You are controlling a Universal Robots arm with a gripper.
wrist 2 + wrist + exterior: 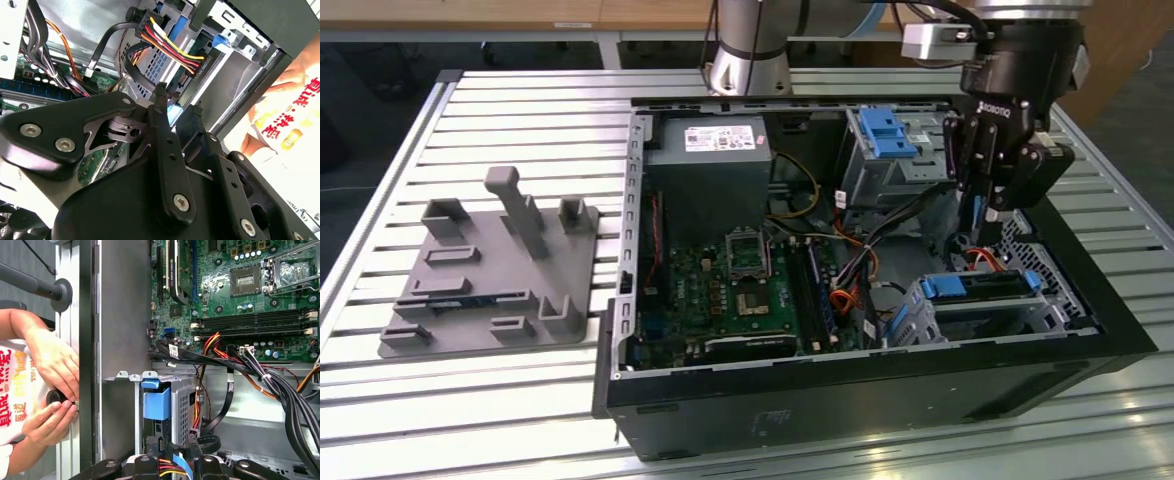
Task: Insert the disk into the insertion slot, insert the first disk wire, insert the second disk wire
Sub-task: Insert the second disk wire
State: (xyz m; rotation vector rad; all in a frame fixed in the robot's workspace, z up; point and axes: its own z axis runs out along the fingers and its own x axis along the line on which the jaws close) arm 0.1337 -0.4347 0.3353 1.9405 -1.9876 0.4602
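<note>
One disk (981, 287) sits in one insertion slot (1049, 310), one gripper (983, 222) close by

The claw (178, 102) is matt black metal with bright screws; the disk (974, 287) has a smooth blue plastic frame, the insertion slot (1051, 312) perforated silver sheet metal, the worktop (520, 420) ribbed pale metal, the fixture plate (480, 290) matt grey plastic

Slatted metal table (480, 420) w/ open PC case (854, 405) & grey fixture plate (454, 300).
</note>
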